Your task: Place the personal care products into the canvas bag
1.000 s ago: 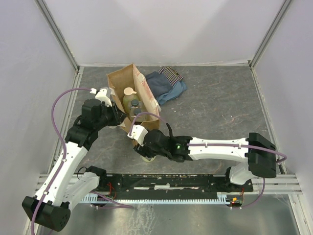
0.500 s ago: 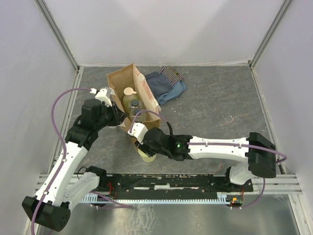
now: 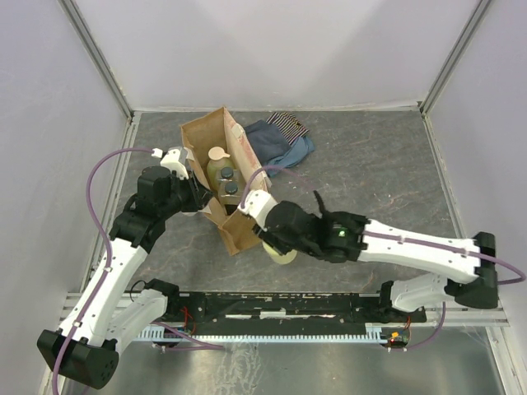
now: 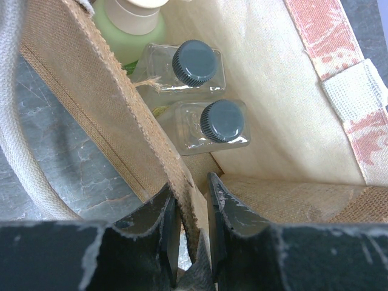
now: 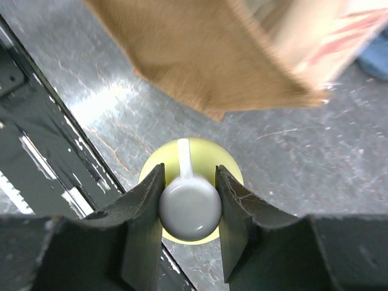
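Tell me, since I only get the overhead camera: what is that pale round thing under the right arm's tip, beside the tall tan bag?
Observer: The right wrist camera shows a yellow bottle with a white pump. The right gripper is closed on the pump head.
Visitor: And why is the left arm against the bag?
Observer: The left wrist camera shows the left gripper pinching the wall of the tall tan canvas bag at its rim.
Visitor: What's inside?
Observer: Two clear square bottles with dark caps sit side by side, with a green bottle with a beige cap next to them.
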Controlling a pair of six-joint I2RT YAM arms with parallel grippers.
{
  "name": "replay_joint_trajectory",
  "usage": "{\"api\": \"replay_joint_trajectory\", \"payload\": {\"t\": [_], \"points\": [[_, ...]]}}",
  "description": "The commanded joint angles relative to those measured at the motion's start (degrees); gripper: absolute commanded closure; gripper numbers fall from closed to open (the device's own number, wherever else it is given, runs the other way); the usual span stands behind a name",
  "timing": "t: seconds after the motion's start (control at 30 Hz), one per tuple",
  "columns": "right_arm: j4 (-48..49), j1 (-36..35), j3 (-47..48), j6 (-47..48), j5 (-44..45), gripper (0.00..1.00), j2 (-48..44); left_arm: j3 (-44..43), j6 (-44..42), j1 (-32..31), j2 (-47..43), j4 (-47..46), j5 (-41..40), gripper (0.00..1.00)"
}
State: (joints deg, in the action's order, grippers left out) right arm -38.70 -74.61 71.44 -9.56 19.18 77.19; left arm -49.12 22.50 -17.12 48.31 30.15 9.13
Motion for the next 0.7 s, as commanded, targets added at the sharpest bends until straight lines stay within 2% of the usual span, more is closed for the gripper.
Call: {"api": "replay_joint_trajectory", "payload": {"t": [0.0,0.2,0.47,0.6,0.67], "points": [[-1.4,0.0,13.3,1.3,7.1,0.99,-7.4,-1.6,-3.1,-0.2,-0.7,-1.1,0.9,0.70],[-4.0,0.5,29.1,11.3,11.4,0.99,-4.9,-1.9,-2.8,-0.2,-0.7,-1.1,1.3,0.70],[-2.3,10.7,49.1,16.9,-4.3,1.00,7.0,-2.3,-2.8,-0.2,-1.3,-0.5,1.6,0.70],[-3.0,12.7,58.6,17.3,-9.8,1.00,15.3,-2.9,-3.1,-0.2,-1.9,0.5,1.3,0.70],[-2.2,13.0,59.7,17.0,-11.5,1.00,18.0,-3.1,-3.1,-0.2,-2.2,0.8,1.5,0.70]]}}
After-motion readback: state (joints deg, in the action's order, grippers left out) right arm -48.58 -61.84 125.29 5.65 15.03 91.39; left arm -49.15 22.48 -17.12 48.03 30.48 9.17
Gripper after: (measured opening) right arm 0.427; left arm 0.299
